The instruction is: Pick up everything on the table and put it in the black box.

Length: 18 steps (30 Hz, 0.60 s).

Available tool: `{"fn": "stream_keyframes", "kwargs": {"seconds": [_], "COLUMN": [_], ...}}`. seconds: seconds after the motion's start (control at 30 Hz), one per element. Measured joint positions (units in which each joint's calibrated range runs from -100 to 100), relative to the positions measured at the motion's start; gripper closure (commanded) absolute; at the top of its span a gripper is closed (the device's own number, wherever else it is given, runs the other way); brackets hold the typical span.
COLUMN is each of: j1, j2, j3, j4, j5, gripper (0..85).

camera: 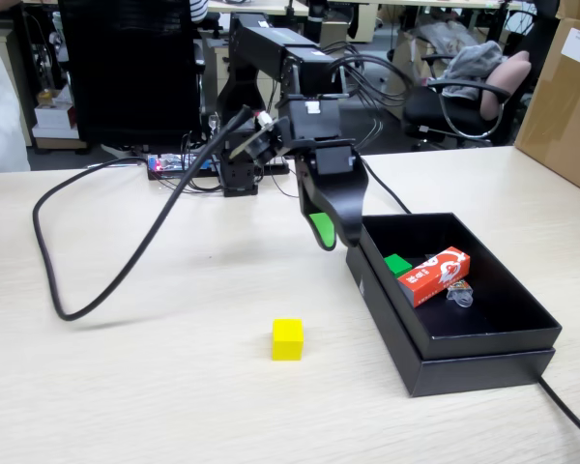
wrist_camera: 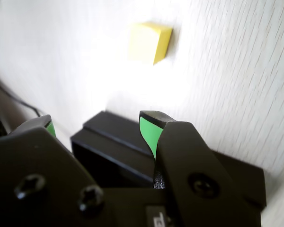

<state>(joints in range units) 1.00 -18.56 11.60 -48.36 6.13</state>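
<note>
The yellow cube sits alone on the beige table, in front of the arm and left of the black box. In the wrist view the yellow cube lies ahead, beyond a corner of the black box. Inside the box lie the green cube and the red-and-white box, with a small clear-ended packet beside them. My gripper hangs just above the box's far left corner, open, with nothing between its green-padded fingers.
A thick black cable loops across the left of the table from the arm's base. A thin cable runs off at the front right. A brown cardboard box stands at the far right edge.
</note>
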Motion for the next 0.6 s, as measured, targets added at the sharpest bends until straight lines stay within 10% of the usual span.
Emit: {"fn": "stream_keyframes", "kwargs": {"seconds": [0.6], "j1": [-3.47], "j2": [19.38], "j3": [0.00], "j4": [5.43], "j5": [-0.05], "gripper": [46.4]}}
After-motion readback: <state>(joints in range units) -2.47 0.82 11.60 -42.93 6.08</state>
